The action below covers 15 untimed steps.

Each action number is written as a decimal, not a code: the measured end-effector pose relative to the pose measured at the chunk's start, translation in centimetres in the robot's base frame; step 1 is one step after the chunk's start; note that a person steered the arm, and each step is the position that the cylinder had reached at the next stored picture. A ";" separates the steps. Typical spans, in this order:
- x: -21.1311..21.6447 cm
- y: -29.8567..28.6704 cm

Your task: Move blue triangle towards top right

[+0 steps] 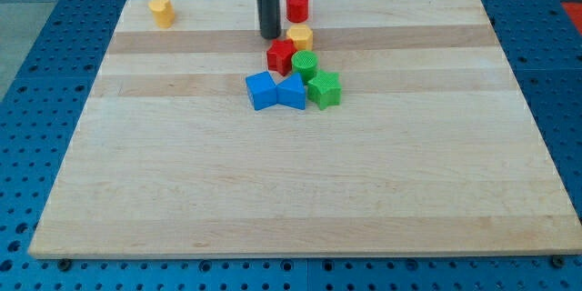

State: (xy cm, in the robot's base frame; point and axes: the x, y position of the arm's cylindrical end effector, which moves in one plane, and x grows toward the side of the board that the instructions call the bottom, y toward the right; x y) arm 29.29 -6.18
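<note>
The blue triangle (293,92) lies near the middle of the wooden board (182,173), in a tight cluster. A blue cube (261,90) touches it on the view's left and a green star (324,88) on the view's right. A red block (281,56) and a green cylinder (305,64) sit just above it, with a yellow block (300,37) above those. My tip (270,35) is on the board above and left of the cluster, beside the yellow block, apart from the blue triangle.
A red cylinder (297,5) stands near the board's top edge, right of the rod. A yellow block (162,11) sits at the top left corner. Blue perforated table surrounds the board.
</note>
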 end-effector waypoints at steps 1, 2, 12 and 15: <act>3.2 -2.3; 7.0 -2.1; 13.7 15.3; 7.2 17.4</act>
State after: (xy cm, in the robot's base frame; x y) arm 36.46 11.20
